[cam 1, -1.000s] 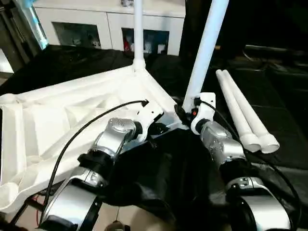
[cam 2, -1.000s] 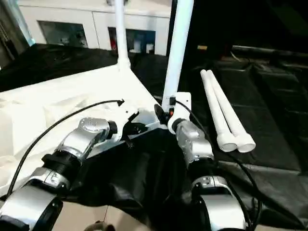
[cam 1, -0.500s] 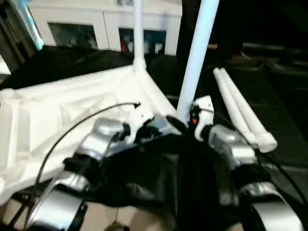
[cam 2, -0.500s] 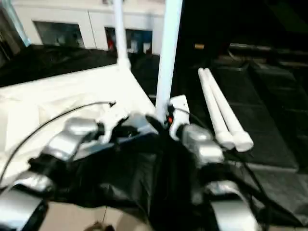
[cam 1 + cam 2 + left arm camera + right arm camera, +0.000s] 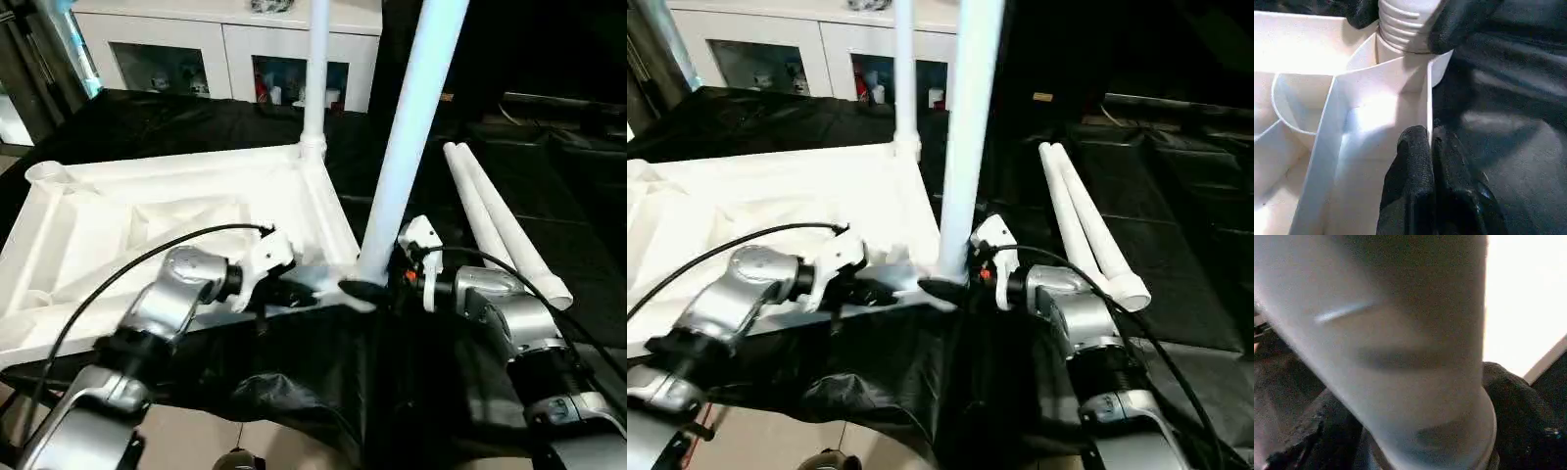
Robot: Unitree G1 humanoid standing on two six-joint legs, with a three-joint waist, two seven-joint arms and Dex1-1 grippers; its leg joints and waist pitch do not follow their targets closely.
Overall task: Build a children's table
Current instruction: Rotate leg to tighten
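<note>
The children's table top (image 5: 147, 211) lies upside down on black cloth, ribs up. One white leg (image 5: 314, 69) stands in its far corner socket. A second leg (image 5: 409, 137) leans slightly over the near right corner, and my right gripper (image 5: 368, 285) is shut on its lower end. In the left wrist view that leg's threaded end (image 5: 1403, 22) sits at the round corner socket (image 5: 1300, 110), black fingers on both sides. My left gripper (image 5: 1430, 139) is shut on the table's thin rim wall just beside that corner. Two loose legs (image 5: 500, 230) lie side by side to the right.
A white cabinet (image 5: 176, 49) with glass-fronted compartments stands behind the table. Black cloth (image 5: 147, 122) covers the work surface and hangs in folds over the near edge. A black cable (image 5: 127, 274) loops over my left forearm. Tan floor shows at the bottom.
The table top has shifted. My right wrist has swung round to the right side of the leg's base. The left gripper stays pinched on the rim.
</note>
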